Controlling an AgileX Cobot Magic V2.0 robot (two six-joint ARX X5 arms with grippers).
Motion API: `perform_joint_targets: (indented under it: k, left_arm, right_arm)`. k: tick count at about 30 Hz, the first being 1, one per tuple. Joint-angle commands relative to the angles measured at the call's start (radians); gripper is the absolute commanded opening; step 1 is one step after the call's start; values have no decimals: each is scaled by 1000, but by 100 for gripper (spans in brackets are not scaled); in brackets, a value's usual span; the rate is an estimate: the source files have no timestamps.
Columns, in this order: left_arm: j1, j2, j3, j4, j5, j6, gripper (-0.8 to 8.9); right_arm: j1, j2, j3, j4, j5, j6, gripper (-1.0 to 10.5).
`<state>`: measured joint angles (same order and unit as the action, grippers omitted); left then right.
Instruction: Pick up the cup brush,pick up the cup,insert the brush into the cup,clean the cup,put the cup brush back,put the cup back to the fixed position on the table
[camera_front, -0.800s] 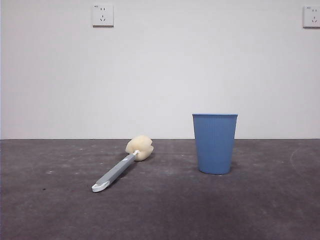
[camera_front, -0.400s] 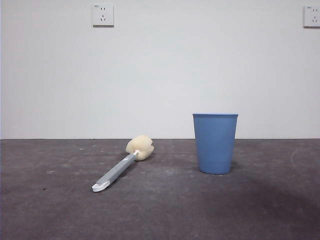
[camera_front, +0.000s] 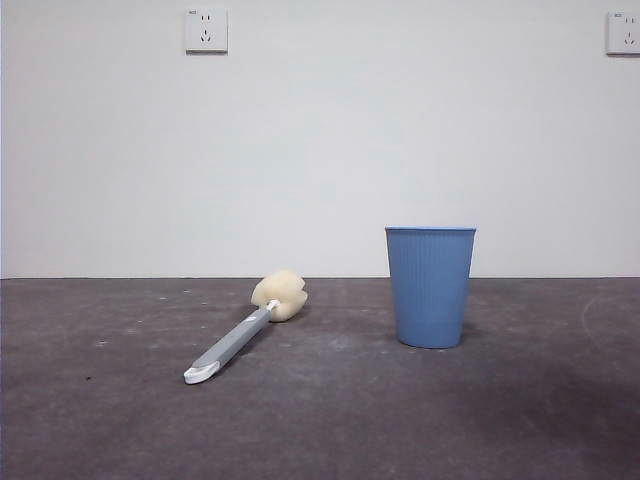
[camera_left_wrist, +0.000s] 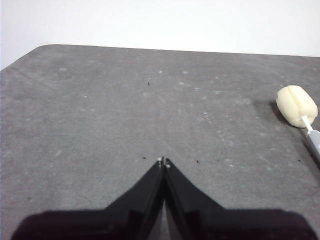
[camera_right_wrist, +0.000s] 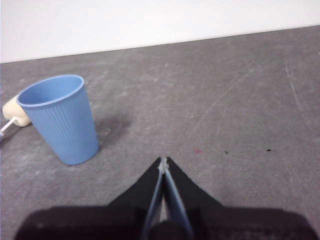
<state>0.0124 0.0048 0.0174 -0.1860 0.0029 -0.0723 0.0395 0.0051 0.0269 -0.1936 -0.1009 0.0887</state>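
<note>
Step in hand: none begun; first pickup pending.
Cup brush: flat on the tabletop, sponge head away from the camera.
Cup: upright, well apart from the brush.
Left hand: jaws closed, empty, well away from the sponge.
Right hand: jaws closed, empty, near the cup.
Next move: left jaws must part and straddle the handle.
Change from earlier frame: none in the objects.
</note>
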Motion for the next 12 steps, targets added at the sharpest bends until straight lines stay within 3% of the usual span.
perform_joint_targets:
  k: [1, 12]
  left_arm:
    - [3, -3, -13, 3, 0, -6, -3]
    - [3, -3, -13, 3, 0, -6, -3]
  right_arm:
    - [0, -4, -16, 4, 3, 19, 1]
    - [0, -3, -16, 6, 3, 26, 1]
